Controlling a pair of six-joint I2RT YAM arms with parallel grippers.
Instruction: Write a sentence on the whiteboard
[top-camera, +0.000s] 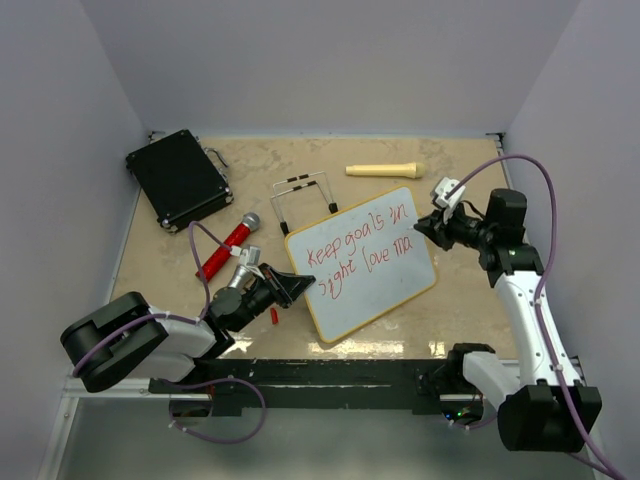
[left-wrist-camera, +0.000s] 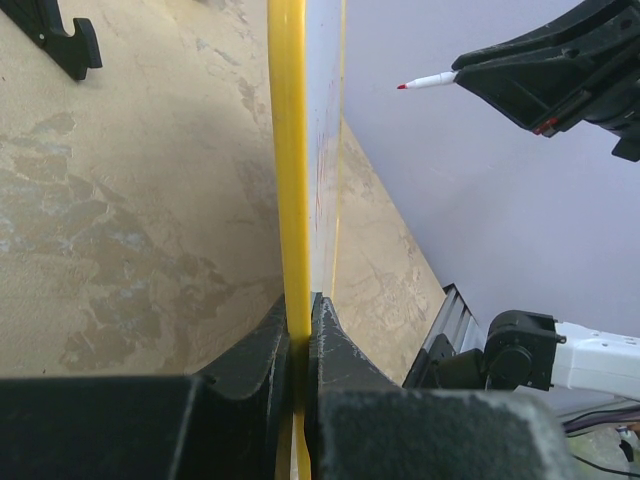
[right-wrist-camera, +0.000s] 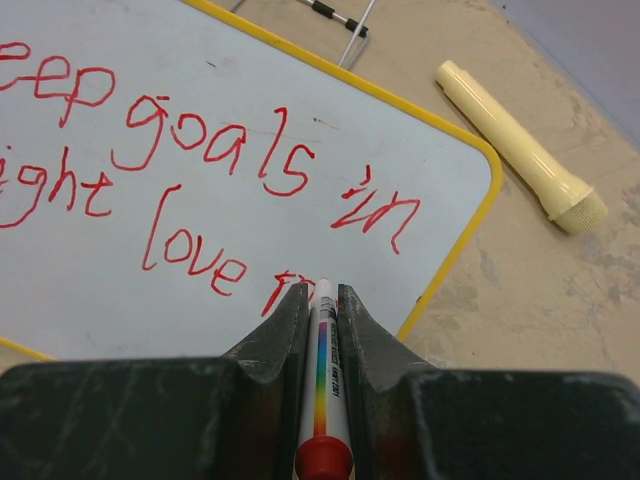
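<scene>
Mid-worktop, at a slant on the beige marbled worktop (top-camera: 462, 300): large white glossy whiteboard (top-camera: 372, 300) with rounded corners and a thin yellow frame. Across its upper part, the sentence (top-camera: 355, 255) in red handwritten marker, in two lines: "Keep goals in" above, "sight love" and a further word beginning with m below. That last word is partly hidden behind the fingers in the right wrist view.

Left hand (top-camera: 293, 288): closed tight on the whiteboard's left edge. In the left wrist view, two black fingers (left-wrist-camera: 335, 345) pressed against either side of the yellow frame, no gap showing.

Right hand (top-camera: 422, 228): above the whiteboard's far right corner, clamped on a white marker pen (right-wrist-camera: 322, 360) with a rainbow stripe and a red rear end. Barrel lodged in the cleft between the two fingers, pointing at the end of the lower line. In the left wrist view, red pen tip clear of the board's face, not touching.

Elsewhere on the worktop:
- Black rectangular case (top-camera: 180, 180) in the far left corner.
- Red-handled microphone with a silver head (top-camera: 228, 245) between the case and the left hand.
- Bent wire stand with black grips (top-camera: 305, 195) just beyond the whiteboard's far edge.
- Cream cylindrical microphone-shaped piece (top-camera: 385, 170) near the far wall, just beyond the board's far right corner.
- Small red cap (top-camera: 275, 317) just beside the left hand, near the board's left corner.
</scene>
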